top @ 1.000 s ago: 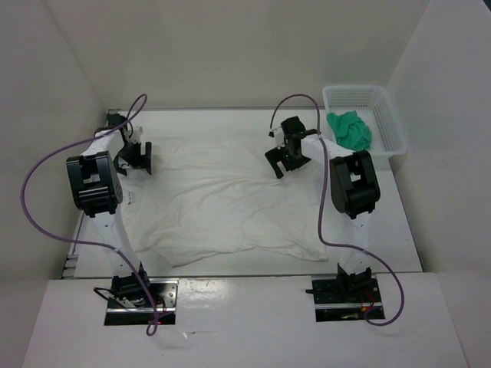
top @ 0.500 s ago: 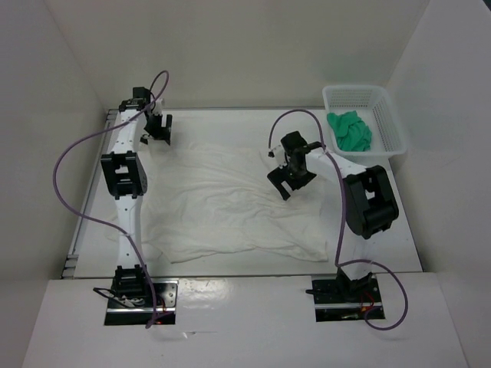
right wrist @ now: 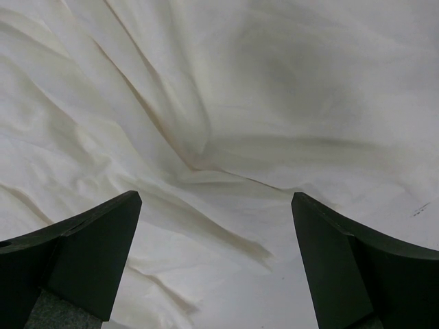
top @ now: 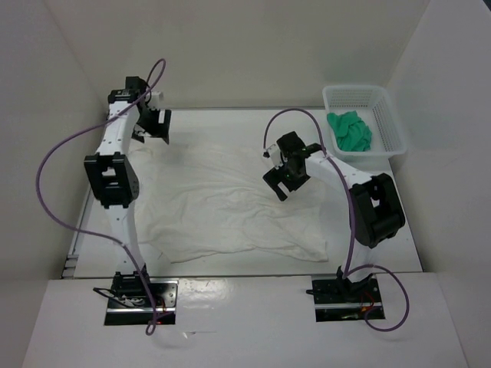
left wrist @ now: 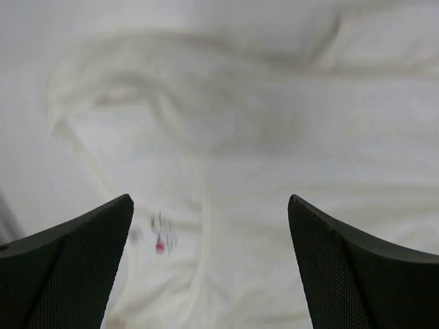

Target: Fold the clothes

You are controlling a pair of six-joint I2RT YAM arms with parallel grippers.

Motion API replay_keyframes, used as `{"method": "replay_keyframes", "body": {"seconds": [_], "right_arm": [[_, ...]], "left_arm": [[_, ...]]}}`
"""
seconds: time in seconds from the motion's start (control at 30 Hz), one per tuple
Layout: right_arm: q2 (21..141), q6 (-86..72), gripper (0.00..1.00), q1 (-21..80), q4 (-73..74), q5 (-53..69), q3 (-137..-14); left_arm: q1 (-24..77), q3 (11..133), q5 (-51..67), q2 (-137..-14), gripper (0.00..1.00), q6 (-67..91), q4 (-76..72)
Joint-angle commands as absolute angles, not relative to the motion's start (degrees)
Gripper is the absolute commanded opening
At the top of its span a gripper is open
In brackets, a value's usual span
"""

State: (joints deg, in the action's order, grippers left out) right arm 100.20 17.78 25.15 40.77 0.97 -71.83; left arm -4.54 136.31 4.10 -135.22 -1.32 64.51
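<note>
1. You'll find the white garment [top: 222,203] lying spread and wrinkled across the middle of the table [top: 399,245]. Its near hem points toward the arm bases, and its far-left part is rumpled.
2. Your left gripper [top: 153,126] hangs over the garment's far-left corner, close to the back wall. Its 2 fingers [left wrist: 75,267] are spread wide with nothing between them.
3. In the left wrist view, the cloth under that gripper shows a curved, raised seam. A small blurred mark with a red spot [left wrist: 160,241] sits beside the seam. You cannot tell what the mark is.
4. Your right gripper [top: 280,184] hovers above the right half of the garment, tilted down toward it. Its fingers [right wrist: 75,260] also stand wide apart and hold nothing.
5. In the right wrist view, you see some bare table and creased white fabric below, with long folds running diagonally between the 2 fingertips.
6. The white mesh basket [top: 393,130] sits at the far-right corner of the table, apart from the garment.
7. A small green cloth [top: 350,130] lies crumpled inside that basket.
8. A purple cable [top: 46,184] loops out from each arm.
</note>
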Motion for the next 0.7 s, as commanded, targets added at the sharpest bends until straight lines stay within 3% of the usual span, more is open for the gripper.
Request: {"method": "replay_keyframes", "body": {"seconds": [0.0, 0.1, 0.23, 0.37, 0.5, 0.67], "right_arm": [[98.00, 16.79, 0.99, 25.57, 40.52, 2.54, -71.72], [96.94, 16.79, 0.99, 25.58, 39.38, 1.15, -71.72], [97.73, 16.26, 0.99, 25.58, 35.78, -4.82, -75.30], [103.61, 14.42, 0.99, 22.69, 34.54, -6.24, -82.16], [111.07, 12.13, 0.99, 18.20, 36.91, 2.00, -90.42], [116.10, 12.13, 0.99, 16.96, 36.30, 1.05, -93.77]], "left_arm": [[-4.75, 113.98, -1.12, -115.02, 0.99, -3.50, 56.57], [-4.22, 92.03, -6.32, -107.69, 0.99, -4.57, 48.20], [-6.06, 79.22, -4.40, -102.57, 0.99, -4.57, 42.64], [-6.59, 75.42, -4.39, -104.06, 0.99, -4.57, 38.77], [-6.59, 74.19, -2.56, -106.87, 0.99, -3.43, 37.36], [-6.59, 73.04, -2.55, -107.58, 0.99, -2.90, 36.30]]}}
